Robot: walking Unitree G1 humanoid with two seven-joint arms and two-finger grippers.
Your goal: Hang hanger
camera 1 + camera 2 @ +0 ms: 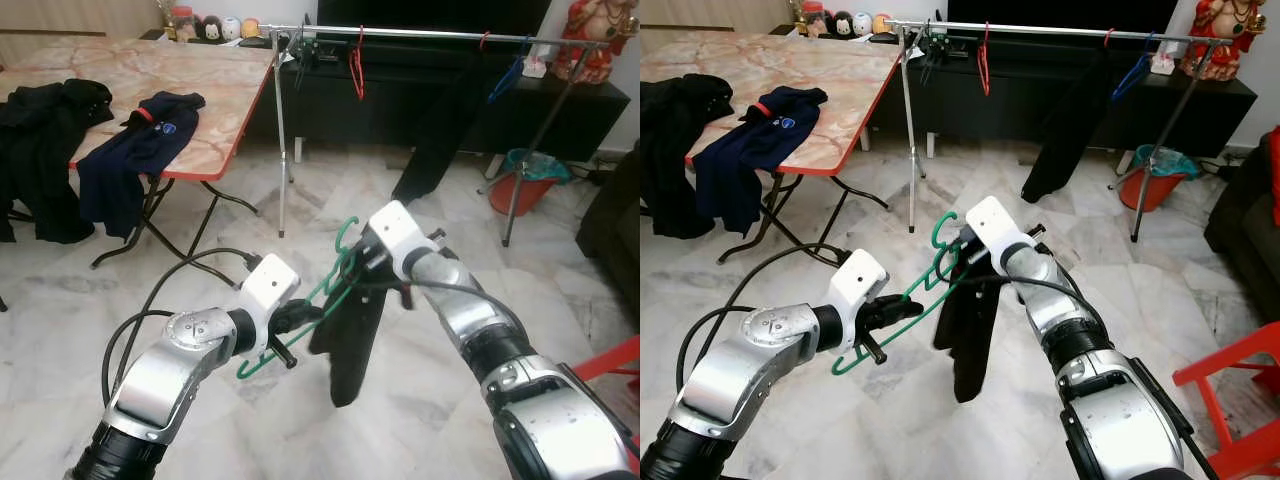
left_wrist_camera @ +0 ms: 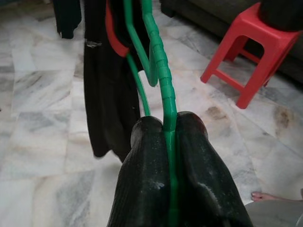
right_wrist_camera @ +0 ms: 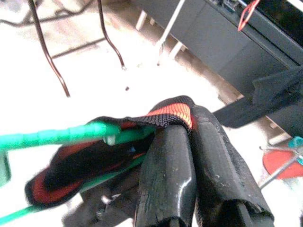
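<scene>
The task looks only partly done: the green hanger (image 1: 335, 290), a thin ribbed plastic one with its hook tilted upward and a black garment (image 1: 348, 340) with an orange-red collar draped on it, sits mid-frame over the marble floor, well apart from the clothes rail (image 1: 440, 35) at the top of the frame. The left gripper (image 1: 285, 325) is closed tight on the hanger's lower bar. The right gripper (image 3: 189, 156) pinches the garment's collar against the hanger, so carrying and hooking remain.
</scene>
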